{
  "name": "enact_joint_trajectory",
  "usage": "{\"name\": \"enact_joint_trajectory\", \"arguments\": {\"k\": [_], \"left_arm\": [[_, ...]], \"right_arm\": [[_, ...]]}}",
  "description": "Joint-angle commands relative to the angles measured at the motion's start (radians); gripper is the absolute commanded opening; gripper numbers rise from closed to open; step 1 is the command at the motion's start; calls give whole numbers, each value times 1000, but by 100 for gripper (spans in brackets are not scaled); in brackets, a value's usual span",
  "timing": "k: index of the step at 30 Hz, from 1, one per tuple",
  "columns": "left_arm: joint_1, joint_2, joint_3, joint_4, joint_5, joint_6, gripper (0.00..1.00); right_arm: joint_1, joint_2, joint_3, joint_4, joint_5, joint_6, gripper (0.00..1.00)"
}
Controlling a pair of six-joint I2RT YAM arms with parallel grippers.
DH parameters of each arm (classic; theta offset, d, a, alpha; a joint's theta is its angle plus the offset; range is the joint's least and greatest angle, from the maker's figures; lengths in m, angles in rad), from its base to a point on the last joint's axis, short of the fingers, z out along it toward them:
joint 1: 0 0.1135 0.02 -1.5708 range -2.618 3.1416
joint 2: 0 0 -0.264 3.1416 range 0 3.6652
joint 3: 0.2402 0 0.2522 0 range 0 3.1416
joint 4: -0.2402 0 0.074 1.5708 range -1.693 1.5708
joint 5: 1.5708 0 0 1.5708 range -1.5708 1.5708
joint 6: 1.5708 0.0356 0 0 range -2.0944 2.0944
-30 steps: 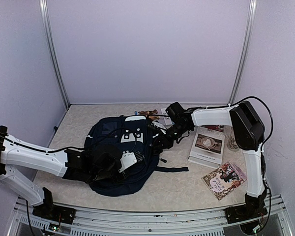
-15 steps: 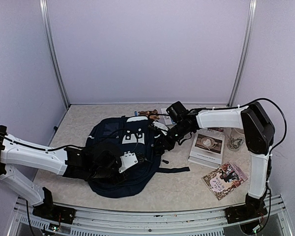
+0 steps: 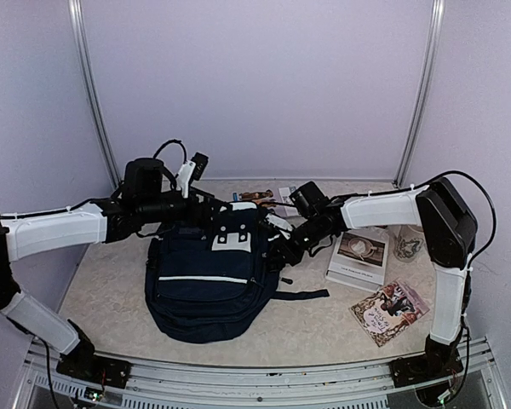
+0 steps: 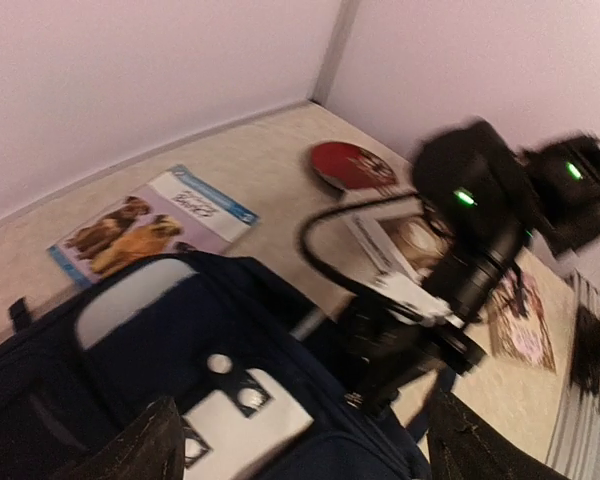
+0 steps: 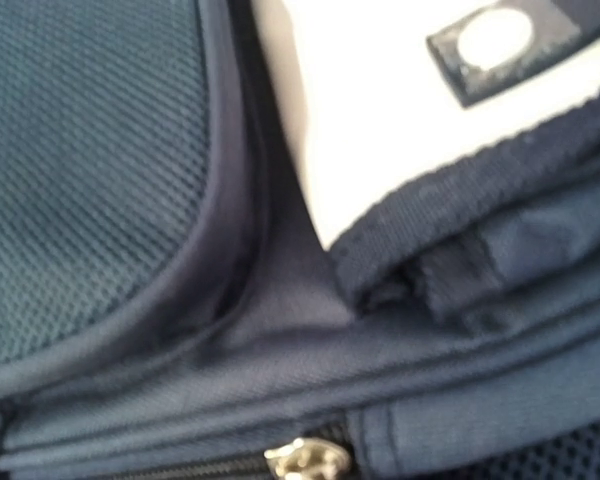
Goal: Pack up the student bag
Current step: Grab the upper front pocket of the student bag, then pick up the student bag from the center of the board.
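Note:
The student bag [image 3: 206, 277], dark navy with white patches [image 3: 235, 237] near its top, lies flat in the middle of the table. My left gripper [image 3: 216, 210] hovers open above the bag's top end; in the left wrist view its dark fingertips [image 4: 148, 446] stand wide apart over the white patch [image 4: 242, 424] with nothing between them. My right gripper [image 3: 281, 253] presses against the bag's right side, shut. Its fingers stay out of the right wrist view, where navy fabric [image 5: 110, 170] fills the frame and a metal zipper pull [image 5: 308, 461] sits at the bottom edge.
A booklet with dogs on the cover [image 3: 261, 198] lies behind the bag. To the right are a white-covered book [image 3: 358, 256], a patterned booklet [image 3: 390, 311] and a glass [image 3: 404, 247]. A red disc [image 4: 352, 165] lies near the back. A black strap [image 3: 302, 295] trails right.
My left gripper let go of the bag's front, opened wide, and its arm swung up and back to the bag's top end. The bag's front now lies flat. My right gripper barely moved.

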State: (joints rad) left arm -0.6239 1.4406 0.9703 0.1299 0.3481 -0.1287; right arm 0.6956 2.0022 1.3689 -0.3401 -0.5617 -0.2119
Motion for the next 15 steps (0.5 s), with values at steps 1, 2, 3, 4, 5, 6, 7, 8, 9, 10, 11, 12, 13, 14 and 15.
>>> {"name": "enact_joint_trajectory", "arguments": {"k": [1,2,3,4,5,6,7,8,9,10,11,12,13,14,15], "left_arm": [[181,148,104,-13,-66,-281,87],[222,188,114,-28,-92,-299,89],[260,224,116,-29,-120,-311,93],[302,259,116,-21,-147,-323,95],[330,296,116,-16,-161,-331,95],[350,330,120,-12,-167,-336,95],[362,365,122,-13,-171,-333,95],[367,393,122,-21,-173,-325,93],[364,411,113,-27,-174,-315,91],[359,420,96,-27,-175,-307,89],[352,417,68,-23,-181,-306,87],[346,399,31,-12,-194,-308,87],[341,377,-9,-1,-209,-313,87],[338,350,-54,11,-227,-324,87],[334,320,-101,24,-241,-337,87]], "right_arm": [[4,-46,-18,56,-52,25,0],[4,-45,-17,56,-50,25,0],[4,-46,-14,57,-42,25,0],[4,-47,-11,57,-33,26,0],[4,-48,-8,55,-22,25,0],[3,-46,-3,53,-11,25,0],[0,-43,7,47,2,26,0],[-3,-39,17,37,13,26,0],[-8,-36,29,26,29,26,0],[-12,-34,41,17,47,25,0],[-14,-34,51,8,69,21,0],[-17,-36,63,-1,99,15,0],[-17,-39,71,-12,131,2,0],[-18,-42,87,-30,175,-11,0],[-18,-45,103,-41,208,-27,0]]}}
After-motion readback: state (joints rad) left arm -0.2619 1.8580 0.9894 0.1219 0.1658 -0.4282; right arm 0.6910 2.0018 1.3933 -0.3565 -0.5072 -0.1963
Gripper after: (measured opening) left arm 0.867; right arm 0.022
